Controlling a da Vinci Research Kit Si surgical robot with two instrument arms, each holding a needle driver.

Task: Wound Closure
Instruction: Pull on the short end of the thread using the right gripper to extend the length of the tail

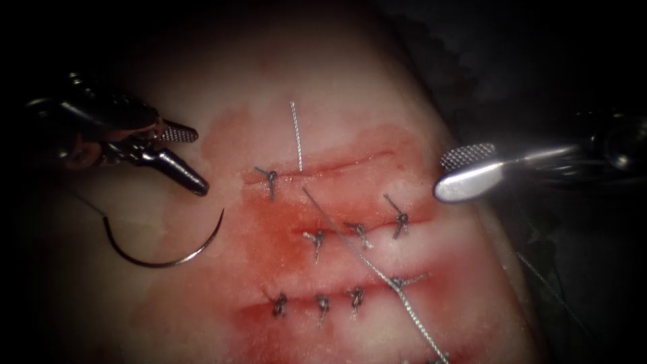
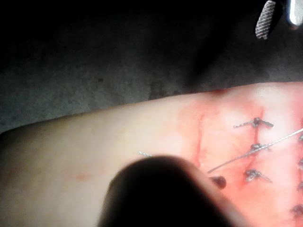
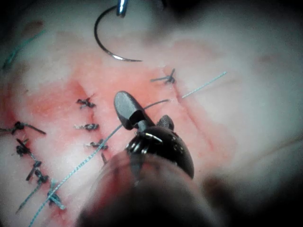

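Note:
The curved needle [image 1: 159,263] lies free on the tissue [image 1: 350,81] left of the cuts, with neither tool holding it and its point up near the left tool. My left tool [image 1: 200,162] hovers just above that point, jaws open and empty. At the tissue's right edge my right tool [image 1: 441,176] is open and holds nothing. A long thread [image 1: 377,269] runs diagonally from the top cut [image 1: 337,164] across the lower stitches. A short thread end [image 1: 296,135] stands above the top cut. The right wrist view shows the needle [image 3: 100,45], the thread [image 3: 80,165] and the open right tool [image 3: 144,111].
Several knotted stitches [image 1: 317,237] close the lower cuts, and one stitch [image 1: 271,176] sits at the top cut's left end. Red fluid stains the tissue around them. Dark cloth [image 1: 526,61] surrounds the tissue. The right tool's jaw [image 2: 267,19] appears in the left wrist view.

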